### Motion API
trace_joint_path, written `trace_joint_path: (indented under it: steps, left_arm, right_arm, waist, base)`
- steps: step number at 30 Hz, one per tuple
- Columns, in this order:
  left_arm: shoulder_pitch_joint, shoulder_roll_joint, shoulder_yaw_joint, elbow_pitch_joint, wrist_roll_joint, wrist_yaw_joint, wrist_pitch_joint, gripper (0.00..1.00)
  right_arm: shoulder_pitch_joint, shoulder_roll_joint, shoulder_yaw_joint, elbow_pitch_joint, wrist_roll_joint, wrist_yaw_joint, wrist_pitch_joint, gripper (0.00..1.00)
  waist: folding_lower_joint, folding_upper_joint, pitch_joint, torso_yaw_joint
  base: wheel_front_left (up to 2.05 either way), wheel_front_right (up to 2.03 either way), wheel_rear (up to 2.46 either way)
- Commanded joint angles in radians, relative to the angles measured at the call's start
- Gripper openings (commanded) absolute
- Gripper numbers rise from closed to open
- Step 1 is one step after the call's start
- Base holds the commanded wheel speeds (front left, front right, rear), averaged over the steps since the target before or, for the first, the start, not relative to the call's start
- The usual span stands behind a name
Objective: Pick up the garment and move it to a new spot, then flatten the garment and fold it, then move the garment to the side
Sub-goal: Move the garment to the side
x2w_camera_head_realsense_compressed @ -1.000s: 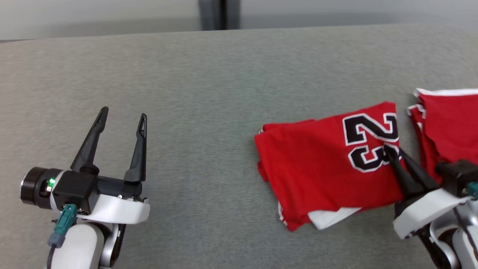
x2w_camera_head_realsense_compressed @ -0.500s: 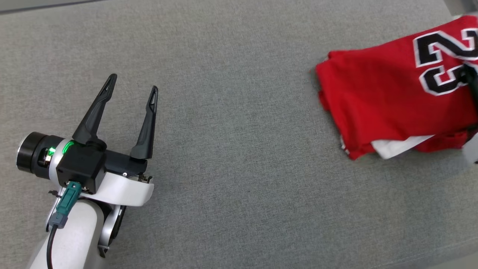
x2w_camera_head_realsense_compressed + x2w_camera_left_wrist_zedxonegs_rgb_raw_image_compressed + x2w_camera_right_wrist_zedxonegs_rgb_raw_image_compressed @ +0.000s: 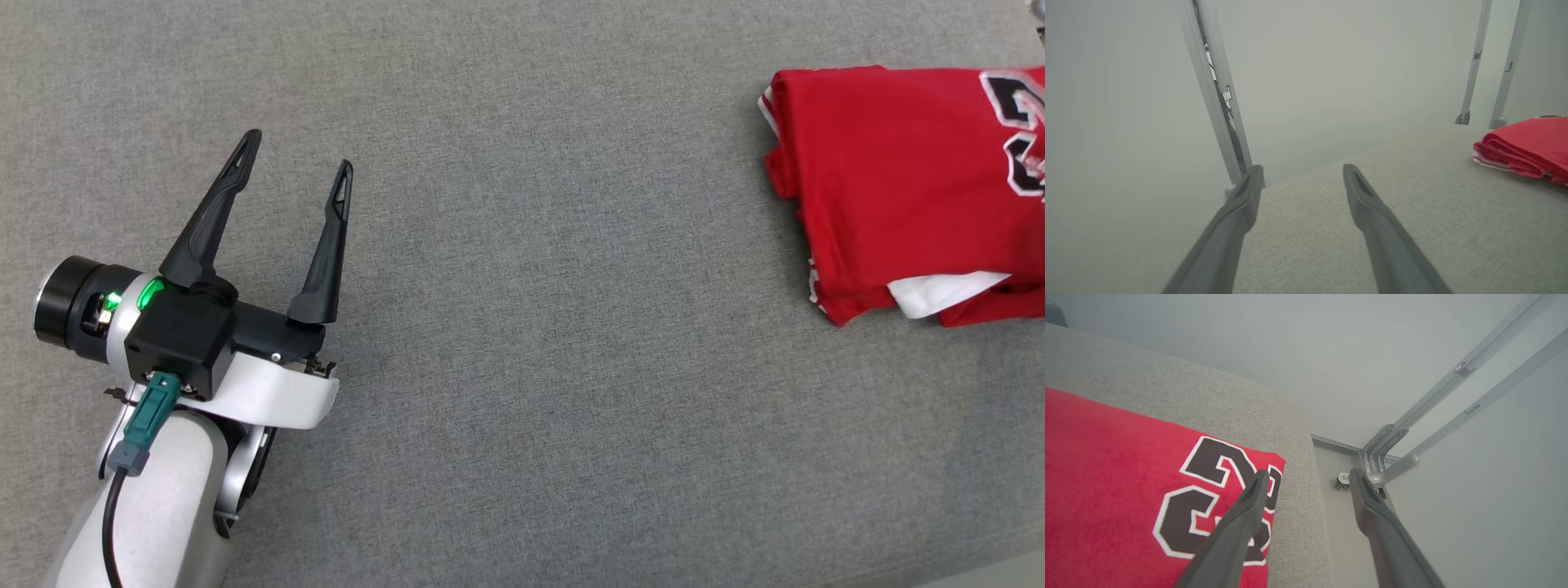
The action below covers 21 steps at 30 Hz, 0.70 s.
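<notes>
The garment (image 3: 898, 188) is lying folded into a thick red packet at about 2 o'clock in the head view, running off the right edge. It is sitting flat on the grey counter (image 3: 522, 327), close to that counter's far right corner. Being a soft jersey knit, it is likely handling light and limp. Its stacked layers are probably sliding over each other, so a pinch on the top layer alone is risking the fold opening. The rolled fold edges at its 9 o'clock side (image 3: 1494, 149) are looking like the surest place to grip through all layers. The white flap (image 3: 939, 291) poking out at 6 o'clock is looking loose.

The right hand (image 3: 1309, 473) is hanging above the number print (image 3: 1208, 490) with its fingers spread and nothing between them. The left hand (image 3: 300, 149) is waiting at about 9 o'clock, fingers wide apart and empty, well apart from the garment.

Nothing is lying between either hand and the packet. Past the counter's edge, a metal frame (image 3: 1392, 445) and a caster (image 3: 1342, 481) are standing near, so an overshoot there is risking a drop.
</notes>
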Motion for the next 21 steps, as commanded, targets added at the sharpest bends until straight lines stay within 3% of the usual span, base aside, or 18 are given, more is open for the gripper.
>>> trace_joint_path:
  steps: [1,7,12,17,18,19,21]
  left_arm:
    - [-0.015,0.005,0.001,0.004,-0.002,-0.001,-0.005,1.0]
    - [0.006,0.006,0.013,0.02,-0.016,0.014,-0.019,1.0]
    - [0.035,0.01,0.036,0.023,-0.031,0.034,-0.029,1.0]
    - [0.066,-0.007,0.059,0.024,-0.058,0.06,-0.038,1.0]
    - [0.066,-0.007,0.059,0.024,-0.058,0.06,-0.038,1.0]
    - [0.075,-0.013,0.064,0.025,-0.066,0.068,-0.041,1.0]
    - [0.08,-0.015,0.067,0.024,-0.071,0.07,-0.043,1.0]
  right_arm:
    - [-0.024,0.009,-0.023,0.043,-0.012,0.0,-0.022,1.0]
    - [-0.01,0.078,-0.112,0.057,0.006,0.0,-0.119,1.0]
    - [0.071,0.163,-0.172,-0.137,-0.006,0.0,-0.152,1.0]
    - [0.2,0.294,-0.226,-0.392,-0.057,0.0,-0.153,1.0]
    - [0.2,0.294,-0.226,-0.392,-0.057,0.0,-0.153,1.0]
    - [0.255,0.348,-0.231,-0.472,-0.075,0.0,-0.152,1.0]
    - [0.274,0.375,-0.223,-0.507,-0.074,0.0,-0.151,1.0]
  waist:
    - [0.0,0.0,-0.001,0.001]
    - [0.0,0.0,-0.032,0.002]
    - [0.0,0.0,-0.073,0.006]
    - [0.0,0.0,-0.119,0.038]
    - [0.0,0.0,-0.119,0.038]
    - [0.0,0.0,-0.139,0.059]
    - [0.0,0.0,-0.148,0.069]
  base:
    - [0.0,0.0,0.0]
    - [0.0,0.0,0.0]
    - [0.0,0.0,0.0]
    - [0.0,0.0,0.0]
    - [0.0,0.0,0.0]
    - [0.0,0.0,0.0]
    - [0.0,0.0,0.0]
